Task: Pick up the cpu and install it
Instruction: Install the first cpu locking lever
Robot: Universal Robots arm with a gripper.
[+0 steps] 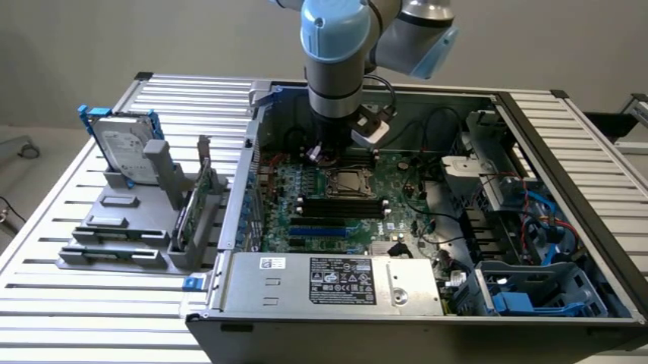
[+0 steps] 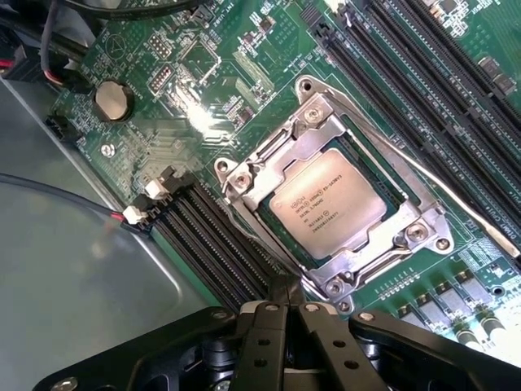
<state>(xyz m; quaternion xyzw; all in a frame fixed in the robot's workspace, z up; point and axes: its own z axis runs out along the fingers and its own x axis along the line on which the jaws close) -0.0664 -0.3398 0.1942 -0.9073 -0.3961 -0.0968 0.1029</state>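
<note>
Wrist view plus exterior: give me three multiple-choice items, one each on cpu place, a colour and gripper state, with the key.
1. Where is the cpu?
A) inside the metal socket frame
B) on top of the hard drive
C) held in the gripper

2. What colour are the hard drive's brackets?
A) red
B) blue
C) yellow

3. How is the gripper?
A) open
B) shut, empty
C) shut on the cpu

Key:
1 A: the wrist view shows the cpu lying within the frame.
2 B: the exterior view shows blue pieces at the drive's edge.
3 B: the fingers meet with nothing between them.
</note>
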